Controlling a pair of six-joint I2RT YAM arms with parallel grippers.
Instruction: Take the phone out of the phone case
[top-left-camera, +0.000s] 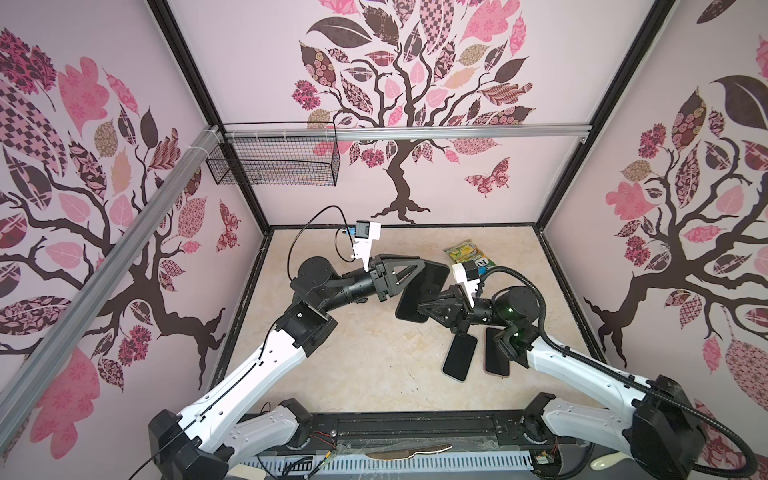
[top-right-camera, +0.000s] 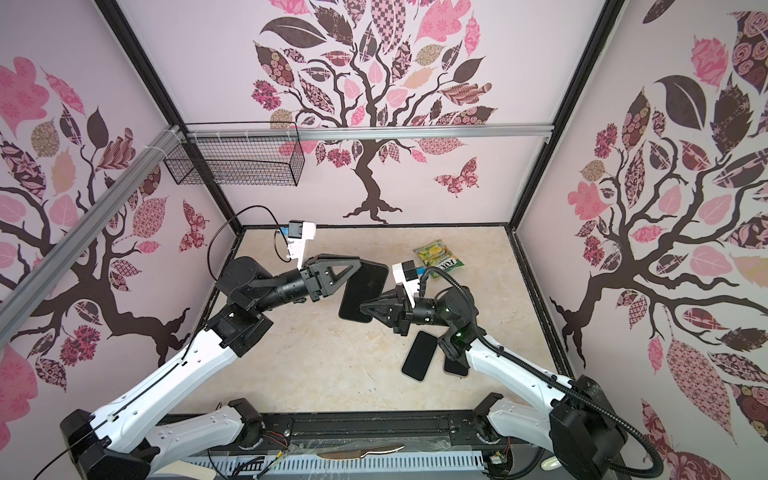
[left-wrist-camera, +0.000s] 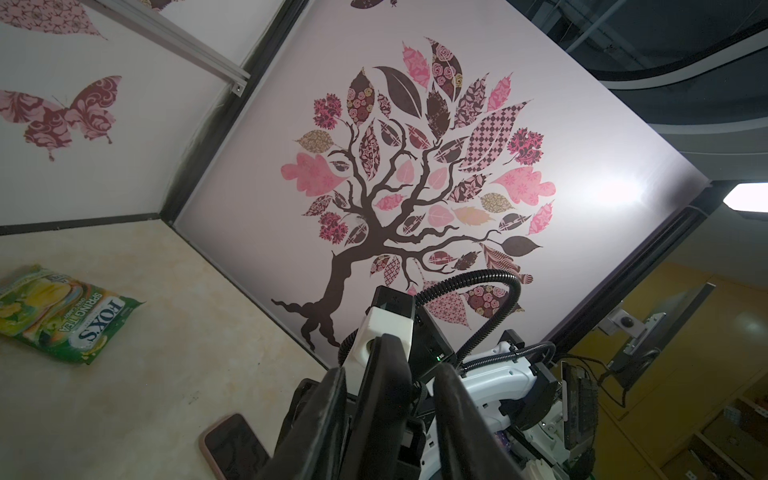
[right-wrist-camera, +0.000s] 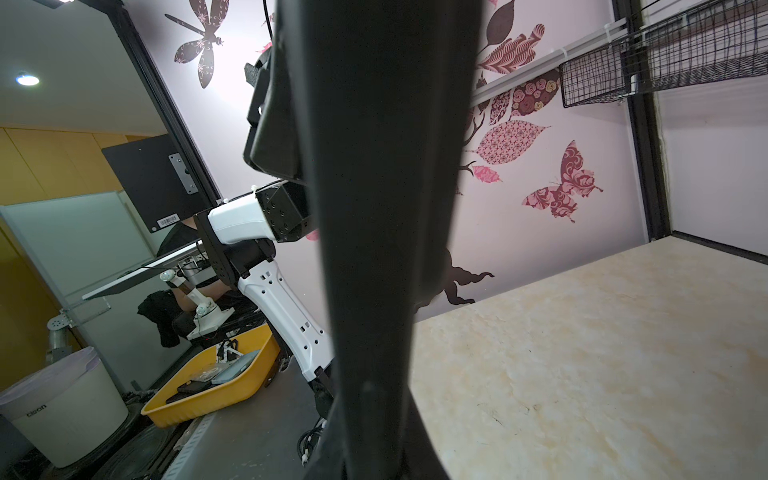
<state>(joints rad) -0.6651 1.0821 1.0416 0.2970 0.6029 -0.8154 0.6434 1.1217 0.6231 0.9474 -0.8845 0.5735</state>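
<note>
pale walls printed with pink and brown trees box in a marbled beige table (top-left-camera: 374, 374), and a wire basket (top-left-camera: 274, 162) hangs on the back rail, well beyond both claws. between the two claws, lifted clear of the table, is the black phone case (top-left-camera: 428, 287), tilted, one end toward each arm. the right gripper (top-left-camera: 422, 308) is clenched on its nearer end. the left gripper (top-left-camera: 422, 268) sits at the far end; in the left wrist view its fingers (left-wrist-camera: 324, 415) stand either side of the slab's edge with a sliver of gap showing, so it reads as straddling, not pinching. the phone itself i cannot tell apart from the case; i judge it is seated inside. two loose phones (top-left-camera: 459, 357) lie flat below the right claw, and a green sweets packet (top-left-camera: 467, 251) lies just beyond it. the step in hand looks like setting up a two-claw hold before the strip. next the left claw needs a firm bite on one part only, case lip or phone, then a peel away from the right claw's anchor without twisting the slab out of it.
</note>
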